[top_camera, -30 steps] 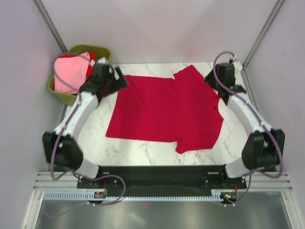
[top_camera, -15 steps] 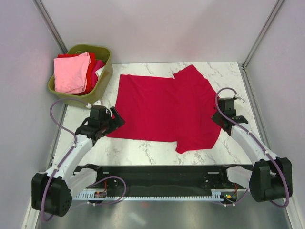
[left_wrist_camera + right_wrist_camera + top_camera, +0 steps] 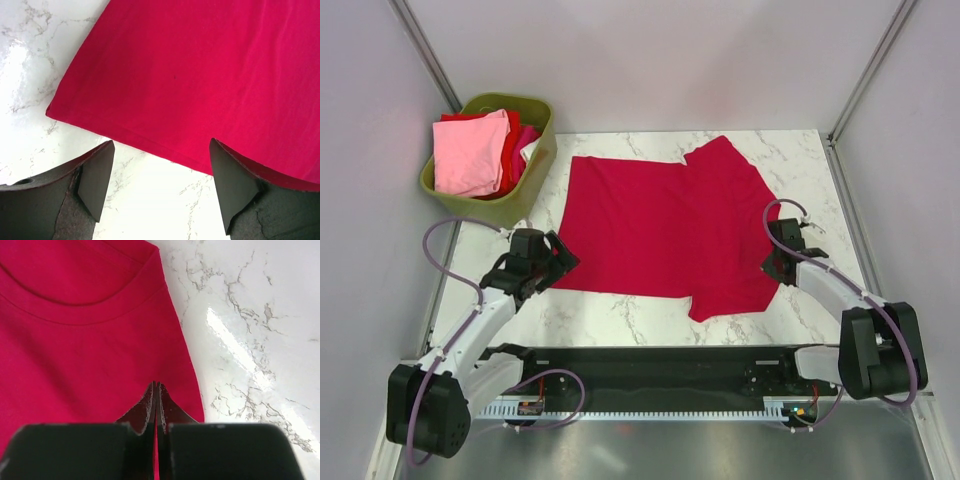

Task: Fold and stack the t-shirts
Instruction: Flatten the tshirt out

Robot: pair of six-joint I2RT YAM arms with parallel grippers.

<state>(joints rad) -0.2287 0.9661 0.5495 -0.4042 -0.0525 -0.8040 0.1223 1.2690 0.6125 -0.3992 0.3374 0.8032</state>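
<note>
A crimson red t-shirt [image 3: 660,225] lies spread flat on the marble table [image 3: 620,315], neck toward the right. My left gripper [image 3: 560,262] hovers open at the shirt's near-left hem corner [image 3: 55,111]; the hem edge runs between its fingers [image 3: 97,175], nothing pinched. My right gripper [image 3: 772,262] sits at the shirt's right edge by the collar [image 3: 75,315], jaws shut [image 3: 156,385] with a sliver of red cloth between them. More t-shirts, a light pink one [image 3: 470,155] and red [image 3: 510,150] and magenta [image 3: 528,135] ones, are piled in the basket.
The olive-green basket [image 3: 505,208] stands at the table's far left corner, just beyond my left arm. Grey walls and metal posts close in the table on three sides. Bare marble [image 3: 250,340] shows right of the shirt and along the near edge.
Both arms have come down from the far corners to the shirt's near-left corner and right edge. The right jaws have closed at the shoulder edge. The left jaws have narrowed slightly.
</note>
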